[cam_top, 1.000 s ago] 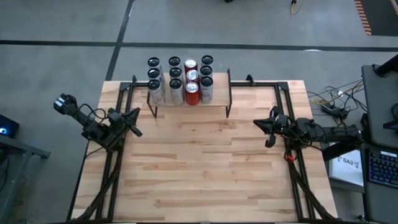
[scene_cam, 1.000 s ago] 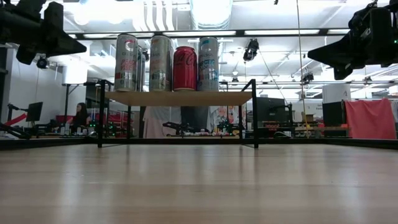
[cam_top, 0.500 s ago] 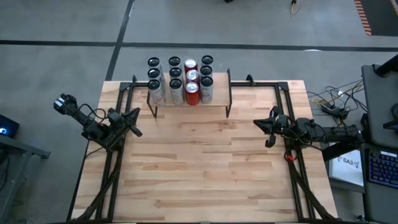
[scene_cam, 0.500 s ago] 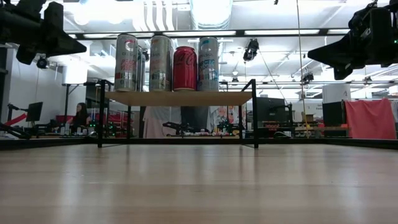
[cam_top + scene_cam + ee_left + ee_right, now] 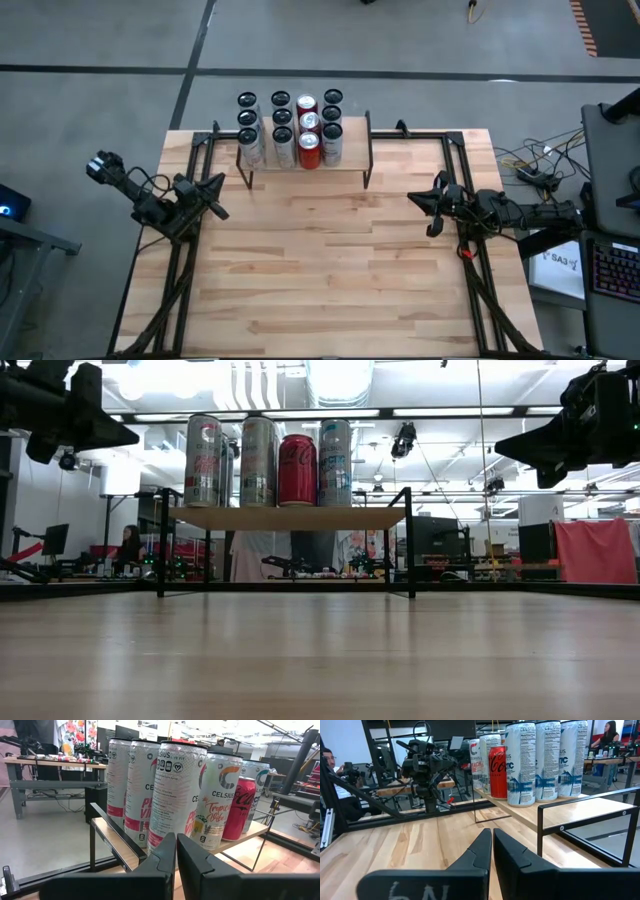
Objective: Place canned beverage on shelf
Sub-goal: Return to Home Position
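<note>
Wooden shelf [image 5: 356, 152] is seen at the far edge of the table [image 5: 330, 280], slightly left of centre, on thin black legs. Twelve cans [image 5: 283, 134] are stood upright on its board, four across and three deep, packed close. Nearest row, left to right in the low view: two white cans with pink print, a red can [image 5: 297, 470], a white can with blue print. The tops behind the red can are also rimmed red in the high view.

Left gripper [image 5: 218, 196] is held over the table's left edge, nearer than the shelf's left end and clear of it, pointed right across the table. Its fingers [image 5: 165, 851] are pressed together with only a hairline slit between them; nothing is held.

Right gripper [image 5: 420, 203] is held over the right side of the table, pointed left, well apart from the shelf. Its fingers [image 5: 481, 847] are likewise closed to a thin slit, empty.

In the low view both arms are seen raised off the table, at about the height of the can tops. A person [image 5: 130, 545] is seen seated in the room far behind the table.
</note>
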Available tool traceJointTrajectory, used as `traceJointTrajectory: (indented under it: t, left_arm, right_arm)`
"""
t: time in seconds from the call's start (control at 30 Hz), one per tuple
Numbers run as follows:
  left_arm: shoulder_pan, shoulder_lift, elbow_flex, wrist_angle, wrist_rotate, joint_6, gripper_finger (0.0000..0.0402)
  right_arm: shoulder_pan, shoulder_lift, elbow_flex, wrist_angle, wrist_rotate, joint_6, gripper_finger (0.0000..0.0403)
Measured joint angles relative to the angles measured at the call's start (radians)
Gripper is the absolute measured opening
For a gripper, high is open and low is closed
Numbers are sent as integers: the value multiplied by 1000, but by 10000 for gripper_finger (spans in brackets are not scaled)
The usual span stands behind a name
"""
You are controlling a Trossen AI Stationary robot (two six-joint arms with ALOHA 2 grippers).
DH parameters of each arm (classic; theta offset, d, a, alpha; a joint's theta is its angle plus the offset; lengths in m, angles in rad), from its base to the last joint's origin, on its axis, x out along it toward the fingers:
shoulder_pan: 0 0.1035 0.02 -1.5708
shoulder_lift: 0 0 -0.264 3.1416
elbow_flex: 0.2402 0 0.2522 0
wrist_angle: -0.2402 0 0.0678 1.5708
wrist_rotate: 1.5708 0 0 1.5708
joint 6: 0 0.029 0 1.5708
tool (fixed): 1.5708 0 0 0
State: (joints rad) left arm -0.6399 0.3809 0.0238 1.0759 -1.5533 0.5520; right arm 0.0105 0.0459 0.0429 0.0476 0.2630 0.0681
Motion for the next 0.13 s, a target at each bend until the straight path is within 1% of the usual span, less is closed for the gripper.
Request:
traceJointTrajectory:
  t: [0.13]
  left_arm:
    - [0,0,0,0,0,0,0]
  right_arm:
    - [0,0,0,0,0,0,9]
